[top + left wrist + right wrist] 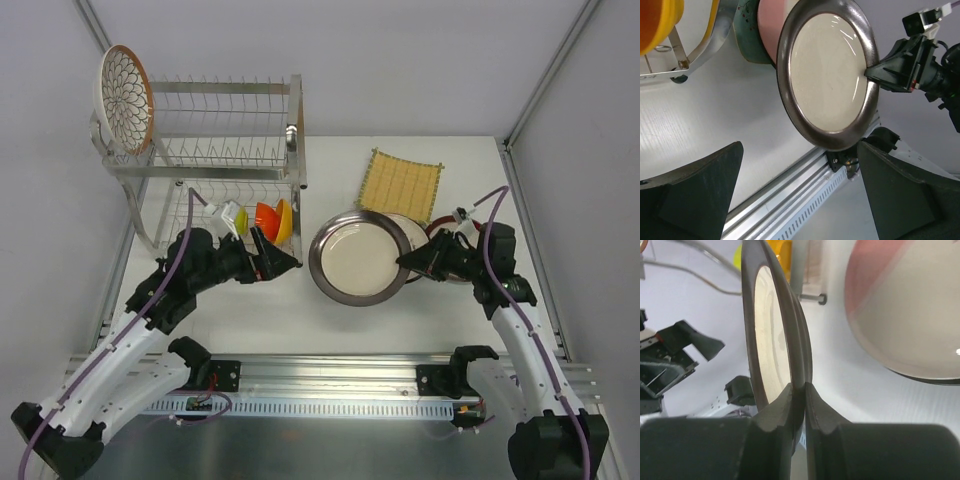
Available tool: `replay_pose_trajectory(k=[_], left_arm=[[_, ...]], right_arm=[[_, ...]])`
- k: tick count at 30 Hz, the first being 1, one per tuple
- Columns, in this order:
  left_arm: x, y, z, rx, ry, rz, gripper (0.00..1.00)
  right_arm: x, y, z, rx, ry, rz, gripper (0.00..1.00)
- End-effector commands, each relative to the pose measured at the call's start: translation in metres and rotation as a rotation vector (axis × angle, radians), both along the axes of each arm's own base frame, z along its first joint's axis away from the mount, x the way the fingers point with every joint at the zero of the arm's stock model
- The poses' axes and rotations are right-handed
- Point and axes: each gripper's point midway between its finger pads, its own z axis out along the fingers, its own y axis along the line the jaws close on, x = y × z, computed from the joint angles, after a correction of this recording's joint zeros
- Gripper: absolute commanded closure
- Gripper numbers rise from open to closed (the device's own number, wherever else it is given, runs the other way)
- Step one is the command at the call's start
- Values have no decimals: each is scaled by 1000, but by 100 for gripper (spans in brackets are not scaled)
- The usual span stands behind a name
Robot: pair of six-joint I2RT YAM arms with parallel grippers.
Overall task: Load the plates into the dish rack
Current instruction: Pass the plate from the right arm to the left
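One dish rack [225, 150], two-tier, far-left corner of the tabletop [250, 310]. One dark-rimmed cream plate [362, 258], mid-tabletop, rim pinched by the right hand [405, 262]. One petal-pattern plate [125, 98] upright at the rack's upper left end; one yellow woven square [400, 186] toward the far edge; left hand [285, 258] spread, empty.

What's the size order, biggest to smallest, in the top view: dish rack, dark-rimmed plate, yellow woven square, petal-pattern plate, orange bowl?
1. dish rack
2. dark-rimmed plate
3. yellow woven square and petal-pattern plate: look alike. The plate stands on edge high on the rack, nearer the camera, so they are not ranked.
4. orange bowl
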Motion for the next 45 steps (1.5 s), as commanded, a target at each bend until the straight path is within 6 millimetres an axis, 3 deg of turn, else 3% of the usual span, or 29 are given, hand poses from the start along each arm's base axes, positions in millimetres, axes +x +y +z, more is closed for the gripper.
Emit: replay_pose_trajectory(k=[1,4,10,16,26,34,41,42,45], left_arm=[[11,-15,10,-3,-44,53,1],[15,-26,7,10,-56,86,1],[12,-46,-1,41,-54,102,6],[8,-48,-21,57,-18,131,13],[1,-69,-13,6,-39,82,32],[-3,-70,-7,-39,-66,86,48],[-4,-66,-8,-48,-74,102,77],[-3,-68,-1,-68,-91,103,86],[-2,-69,0,-65,-99,97,98]], right_arm=[[-20,27,50,148,-176,184,99],[-32,37,55,158,-211,244,99],[-36,42,63,204,-269,262,99],[-41,44,75,243,-310,277,100],[-42,45,86,280,-345,272,99],[-40,45,73,275,-324,251,99],[-38,44,60,263,-298,234,99],[-38,44,58,258,-297,234,99],[-38,43,55,257,-291,232,99]])
